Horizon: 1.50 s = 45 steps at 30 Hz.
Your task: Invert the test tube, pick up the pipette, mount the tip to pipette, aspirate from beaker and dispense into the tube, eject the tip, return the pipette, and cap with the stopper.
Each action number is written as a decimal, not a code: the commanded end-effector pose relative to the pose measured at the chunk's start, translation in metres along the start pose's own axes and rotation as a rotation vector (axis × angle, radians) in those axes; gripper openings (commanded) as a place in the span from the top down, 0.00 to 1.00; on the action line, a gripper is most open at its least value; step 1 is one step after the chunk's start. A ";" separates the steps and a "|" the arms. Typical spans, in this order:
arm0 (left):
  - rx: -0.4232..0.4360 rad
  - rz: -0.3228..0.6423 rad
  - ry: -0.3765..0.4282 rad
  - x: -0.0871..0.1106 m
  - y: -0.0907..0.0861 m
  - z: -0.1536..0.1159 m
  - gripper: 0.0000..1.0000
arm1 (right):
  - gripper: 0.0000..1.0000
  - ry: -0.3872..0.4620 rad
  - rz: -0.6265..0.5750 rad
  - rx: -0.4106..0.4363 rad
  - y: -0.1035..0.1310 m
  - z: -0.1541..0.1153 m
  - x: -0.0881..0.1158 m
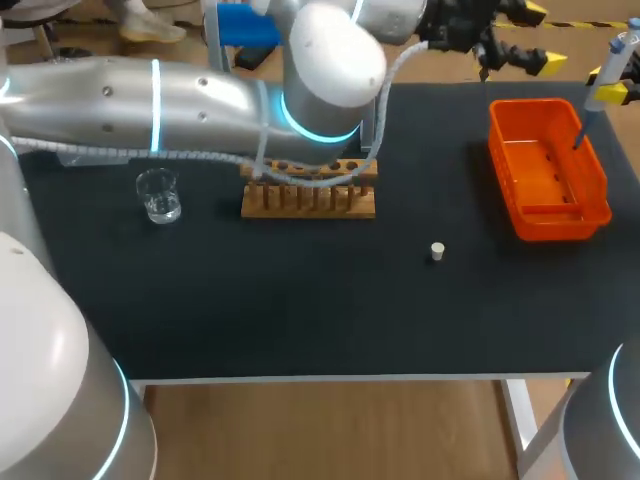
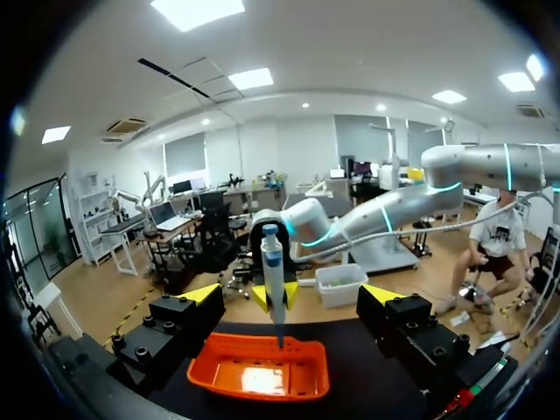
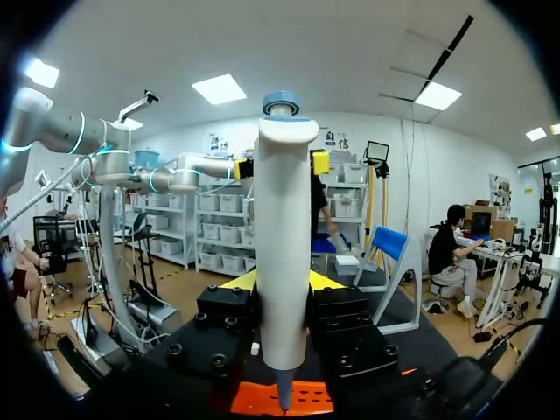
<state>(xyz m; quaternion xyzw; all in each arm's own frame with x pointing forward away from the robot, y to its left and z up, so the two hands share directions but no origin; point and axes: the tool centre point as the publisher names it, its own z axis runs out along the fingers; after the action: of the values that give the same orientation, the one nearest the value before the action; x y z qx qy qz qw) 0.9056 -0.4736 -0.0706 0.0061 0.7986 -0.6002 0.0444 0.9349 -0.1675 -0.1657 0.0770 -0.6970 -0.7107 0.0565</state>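
Note:
My right gripper (image 1: 610, 86) (image 3: 282, 282) is shut on a white pipette (image 1: 612, 62) (image 3: 282, 254) with a blue cap, held upright above the far right end of the orange tray (image 1: 548, 205) (image 3: 254, 401). The pipette's thin lower end hangs just over the tray. My left gripper (image 1: 540, 37) (image 2: 290, 296) is open beyond the table's far edge, facing the pipette (image 2: 273, 276) and the tray (image 2: 219, 372) with nothing between its fingers. A clear beaker (image 1: 158, 195) stands at the left. The wooden tube rack (image 1: 308, 192) is in the middle. A small white stopper (image 1: 437, 251) lies on the mat.
My left arm (image 1: 150, 95) stretches across the back of the table, above and behind the rack. The black mat (image 1: 300, 300) reaches to the front edge.

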 end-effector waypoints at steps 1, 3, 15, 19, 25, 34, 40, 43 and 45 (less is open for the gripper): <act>0.051 -0.014 -0.028 0.021 0.019 -0.022 0.00 | 1.00 0.005 0.000 0.002 0.001 -0.002 -0.001; 0.034 -0.045 -0.039 0.030 0.024 -0.023 0.00 | 1.00 0.005 0.000 0.002 0.001 -0.002 -0.001; 0.038 -0.055 -0.046 0.033 0.025 -0.023 0.00 | 1.00 0.005 0.000 0.002 0.001 -0.002 -0.001; 0.038 -0.055 -0.046 0.033 0.025 -0.023 0.00 | 1.00 0.005 0.000 0.002 0.001 -0.002 -0.001; 0.046 -0.040 -0.044 0.032 0.024 -0.022 0.00 | 1.00 0.005 0.000 0.002 0.001 -0.002 -0.001; 0.070 0.029 -0.020 0.016 0.031 -0.037 0.00 | 1.00 0.005 0.000 0.002 0.001 -0.002 -0.001; 0.092 0.050 -0.027 0.005 0.039 -0.063 0.00 | 1.00 0.005 0.000 0.002 0.001 -0.002 -0.001; 0.092 0.055 -0.036 0.002 0.045 -0.075 0.00 | 1.00 0.005 0.000 0.002 0.001 -0.002 -0.001; 0.093 0.051 -0.053 0.001 0.049 -0.082 0.00 | 1.00 0.005 0.000 0.002 0.001 -0.002 -0.001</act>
<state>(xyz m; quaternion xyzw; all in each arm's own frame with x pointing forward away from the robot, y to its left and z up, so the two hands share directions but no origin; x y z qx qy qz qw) 0.9062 -0.4013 -0.0923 0.0116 0.7809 -0.6194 0.0799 0.9349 -0.1675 -0.1657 0.0770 -0.6970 -0.7107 0.0565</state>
